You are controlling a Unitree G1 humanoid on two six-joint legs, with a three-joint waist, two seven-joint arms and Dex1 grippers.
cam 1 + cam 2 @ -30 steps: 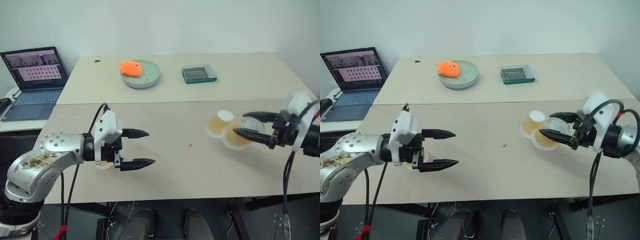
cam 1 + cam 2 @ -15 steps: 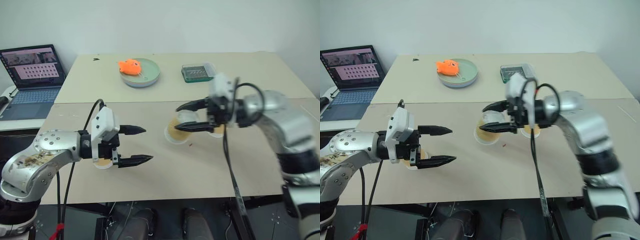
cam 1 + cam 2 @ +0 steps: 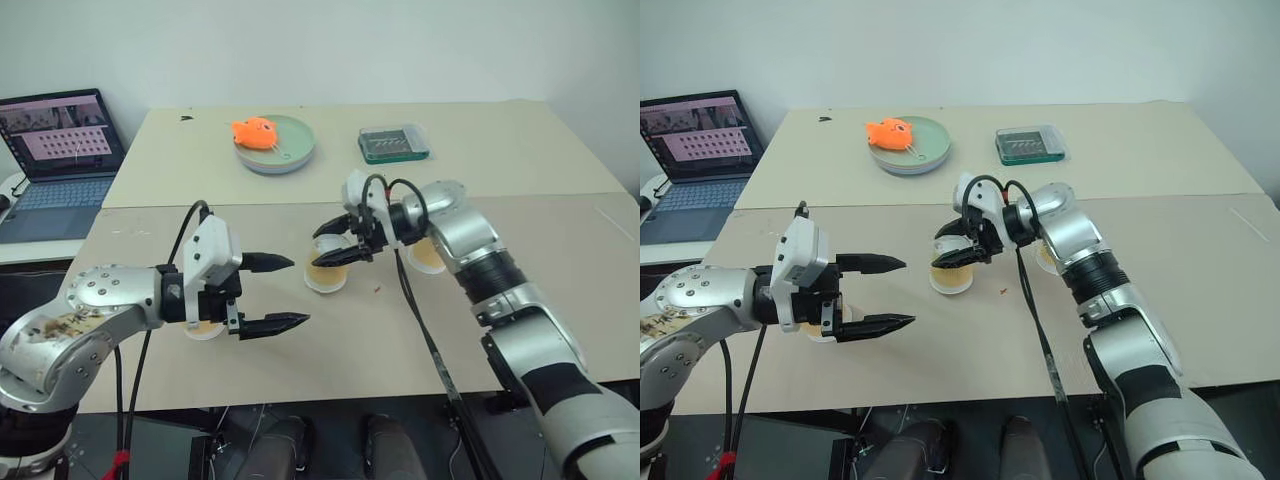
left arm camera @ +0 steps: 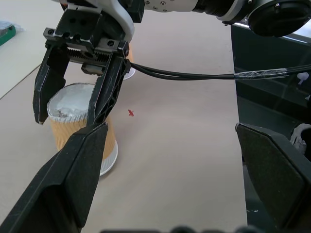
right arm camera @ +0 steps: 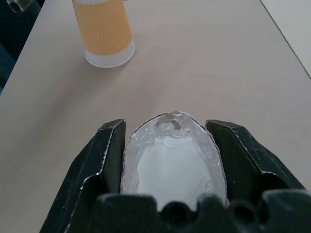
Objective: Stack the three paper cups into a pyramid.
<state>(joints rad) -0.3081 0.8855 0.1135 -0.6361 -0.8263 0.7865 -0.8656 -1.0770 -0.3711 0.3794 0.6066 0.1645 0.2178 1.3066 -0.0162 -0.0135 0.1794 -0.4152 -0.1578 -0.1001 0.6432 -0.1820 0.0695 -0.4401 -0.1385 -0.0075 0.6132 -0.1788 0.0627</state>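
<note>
Mid-table: right gripper clamped on an upside-down cup, blocking the lane ahead of the left gripper, whose jaws gape. 2 more cups: 1 under the left gripper, 1 behind the right forearm. Near edge of table bare.

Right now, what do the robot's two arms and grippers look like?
Both arms are silver-grey metal with black joint sections. Each carries a white wrist housing, and black cables loop along them. The left gripper and right gripper each have two black, pointed fingers; the right's show ridged inner edges.
</note>
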